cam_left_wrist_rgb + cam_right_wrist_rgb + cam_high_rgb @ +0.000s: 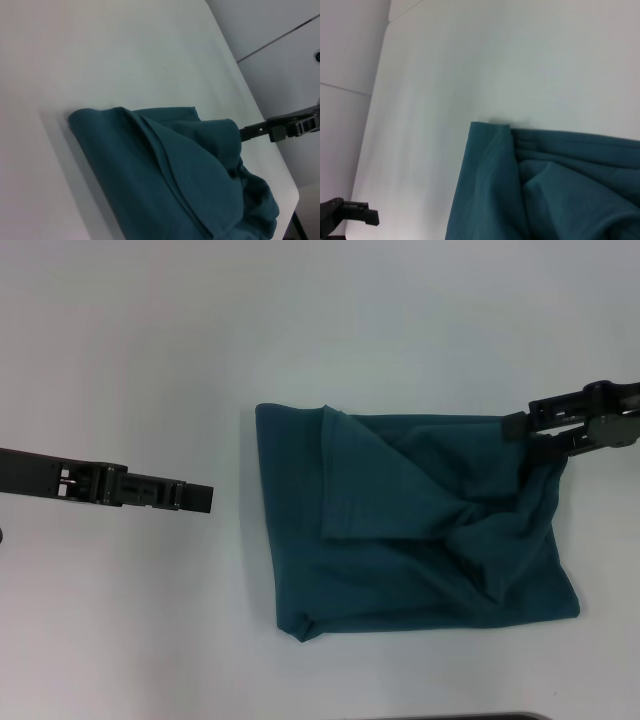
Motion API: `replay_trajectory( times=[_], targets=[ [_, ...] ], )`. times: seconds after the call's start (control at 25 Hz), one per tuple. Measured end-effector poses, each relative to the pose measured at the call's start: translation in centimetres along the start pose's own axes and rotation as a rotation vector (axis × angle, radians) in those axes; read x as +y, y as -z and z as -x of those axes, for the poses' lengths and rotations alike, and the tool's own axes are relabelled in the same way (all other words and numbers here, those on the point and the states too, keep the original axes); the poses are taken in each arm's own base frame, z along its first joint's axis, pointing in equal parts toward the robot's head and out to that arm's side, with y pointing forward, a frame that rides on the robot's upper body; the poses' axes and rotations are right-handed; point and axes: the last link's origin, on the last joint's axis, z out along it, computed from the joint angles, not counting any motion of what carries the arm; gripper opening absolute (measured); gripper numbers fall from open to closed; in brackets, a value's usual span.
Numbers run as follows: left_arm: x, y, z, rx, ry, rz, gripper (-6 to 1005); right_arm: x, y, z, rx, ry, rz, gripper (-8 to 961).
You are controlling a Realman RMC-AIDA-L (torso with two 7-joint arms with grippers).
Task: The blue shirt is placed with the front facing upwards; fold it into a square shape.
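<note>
The blue shirt [400, 540] lies as a rumpled, roughly rectangular bundle right of centre on the white table [150, 360]. One folded panel lies flat along its left side and creased layers are bunched to the right. No collar or lettering shows. My right gripper [520, 430] is at the bundle's far right corner, open at the cloth. The left wrist view shows the shirt [165, 175] with that right gripper [245, 132] reaching into its edge. My left gripper [205, 497] hovers over bare table, a short gap left of the shirt, holding nothing.
The right wrist view shows the shirt's [520, 185] smooth folded edge, with the left gripper [370, 216] far off near the table's edge. A dark strip [480, 717] runs along the table's near edge. Bare tabletop surrounds the shirt.
</note>
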Motion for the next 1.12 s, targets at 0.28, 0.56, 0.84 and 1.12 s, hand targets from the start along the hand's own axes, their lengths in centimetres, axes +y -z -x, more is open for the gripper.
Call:
replay_trajectory(
  times=[0.28, 0.56, 0.84, 1.12],
  targets=[
    [-0.2, 0.5, -0.1, 0.038, 0.021, 0.005, 734, -0.2, -1.2, -0.3, 0.037, -0.023, -0.033, 745],
    [-0.3, 0.6, -0.2, 0.063, 0.023, 0.003, 735, -0.5, -2.0, -0.4, 0.032, -0.044, -0.039, 740],
    [0.0, 0.1, -0.5, 0.056, 0.011, 0.014, 734, -0.5, -2.3, -0.1, 0.017, -0.051, -0.052, 735],
    [0.2, -0.1, -0.8, 0.052, 0.003, 0.02, 734, -0.4, -2.5, 0.1, 0.031, -0.032, -0.069, 606]
  ],
)
